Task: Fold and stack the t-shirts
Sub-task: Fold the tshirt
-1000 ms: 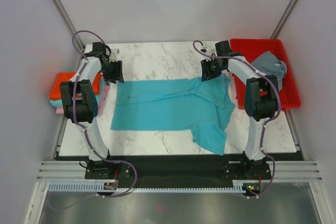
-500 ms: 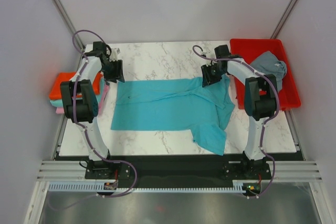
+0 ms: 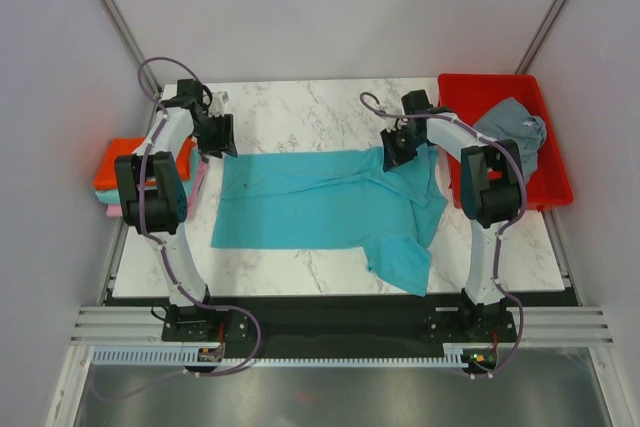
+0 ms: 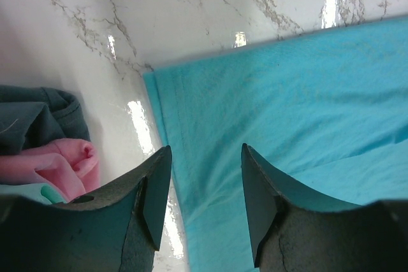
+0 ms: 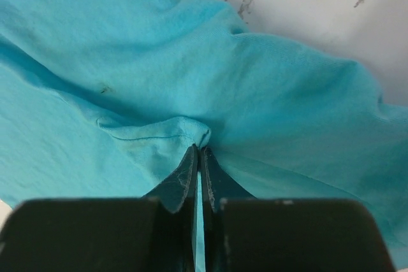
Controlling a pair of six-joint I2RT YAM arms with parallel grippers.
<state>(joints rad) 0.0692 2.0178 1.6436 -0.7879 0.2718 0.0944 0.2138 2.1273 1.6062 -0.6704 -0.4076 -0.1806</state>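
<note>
- Soft turquoise cloth t-shirt lies spread across the white marble counter.
- Right gripper jaws pinch a fold toward the far-right corner — probably to tug it flat.
- Left gripper jaws gape empty near the left edge, over the shirt's corner.

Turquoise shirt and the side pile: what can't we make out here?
- Side pile: top view, left arm hides most; left wrist view crops it, so shirt count unclear.
- Right gripper shut on turquoise shirt: its fingers hide how many layers are pinched, right wrist view.
- Left gripper, open: hovering over cloth; exactly how high, cannot tell, left wrist view.
- Grey shirt in red tray: crumpled, right arm overlaps its edge, top view.
</note>
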